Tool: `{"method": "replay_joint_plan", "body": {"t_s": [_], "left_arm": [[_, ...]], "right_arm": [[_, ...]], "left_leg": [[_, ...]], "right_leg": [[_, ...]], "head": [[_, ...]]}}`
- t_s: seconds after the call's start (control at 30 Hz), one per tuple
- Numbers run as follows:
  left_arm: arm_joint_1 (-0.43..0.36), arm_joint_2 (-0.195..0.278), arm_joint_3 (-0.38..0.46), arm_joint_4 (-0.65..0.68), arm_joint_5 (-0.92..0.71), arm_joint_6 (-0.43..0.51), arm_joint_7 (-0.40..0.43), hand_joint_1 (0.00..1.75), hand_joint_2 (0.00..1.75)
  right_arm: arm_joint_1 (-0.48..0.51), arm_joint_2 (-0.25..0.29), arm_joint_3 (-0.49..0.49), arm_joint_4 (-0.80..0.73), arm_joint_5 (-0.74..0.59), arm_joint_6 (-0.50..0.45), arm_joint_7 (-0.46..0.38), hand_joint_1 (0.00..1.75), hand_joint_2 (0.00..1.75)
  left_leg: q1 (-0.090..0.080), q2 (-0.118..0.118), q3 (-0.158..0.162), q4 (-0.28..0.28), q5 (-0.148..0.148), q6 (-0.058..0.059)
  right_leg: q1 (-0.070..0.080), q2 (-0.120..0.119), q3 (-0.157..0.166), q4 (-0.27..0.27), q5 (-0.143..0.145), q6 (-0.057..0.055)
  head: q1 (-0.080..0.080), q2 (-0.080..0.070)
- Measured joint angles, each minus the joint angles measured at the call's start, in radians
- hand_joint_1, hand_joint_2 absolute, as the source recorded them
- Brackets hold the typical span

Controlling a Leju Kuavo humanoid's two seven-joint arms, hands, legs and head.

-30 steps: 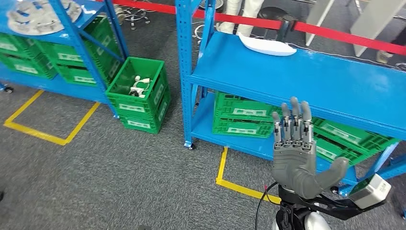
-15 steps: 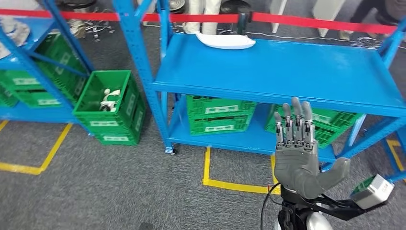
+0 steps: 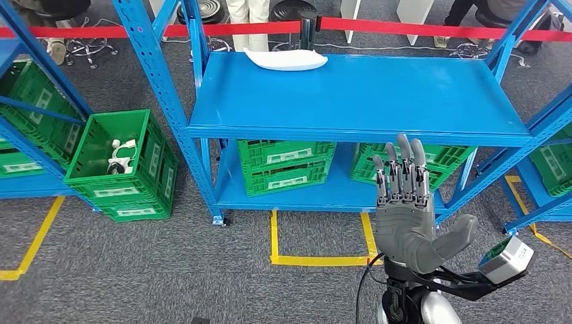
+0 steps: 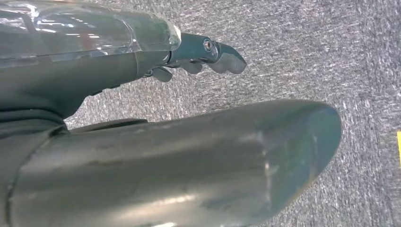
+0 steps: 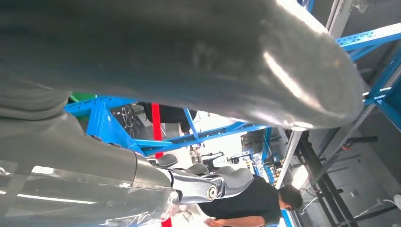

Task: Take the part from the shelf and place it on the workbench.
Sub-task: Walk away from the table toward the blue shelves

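Head view: right hand (image 3: 407,226) is hovering raised, fingers spread, holding nothing. White part (image 3: 285,60) is lying on the blue shelf (image 3: 418,94) at its far edge, well apart, ahead and left of the hand, long axis running side to side.

Left wrist view: left hand (image 4: 198,52) is hanging over carpet (image 4: 302,52), fingers apart, holding nothing.

Right wrist view: right hand's fingers are showing straight and bare, pointing toward a person.

Judging by this, the right hand is nearer.

I see an industrial workshop: blue steel shelving (image 3: 357,94), green parts crates (image 3: 287,165), yellow floor tape (image 3: 317,260), red barrier (image 3: 405,28).
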Motion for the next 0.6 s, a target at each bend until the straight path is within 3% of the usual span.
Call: {"method": "replay_joint_plan", "body": {"t_s": [0.2,0.6], "left_arm": [[0.0,0.0,0.0,0.0,0.0,0.0,0.0,0.0,0.0],[0.0,0.0,0.0,0.0,0.001,0.0,-0.003,0.0,0.0]], "right_arm": [[-0.005,0.0,0.0,0.002,0.002,0.003,0.0,0.0,0.0],[-0.012,0.001,0.0,0.004,0.006,0.005,0.0,0.0,0.0]], "left_leg": [[-0.005,0.002,0.001,0.0,-0.003,0.006],[-0.006,0.005,0.003,-0.001,-0.004,0.008]], "right_leg": [[-0.005,0.001,0.002,-0.005,-0.001,0.013],[-0.006,0.001,0.002,-0.004,-0.002,0.016]], "head": [[0.002,0.0],[-0.001,0.0]]}}
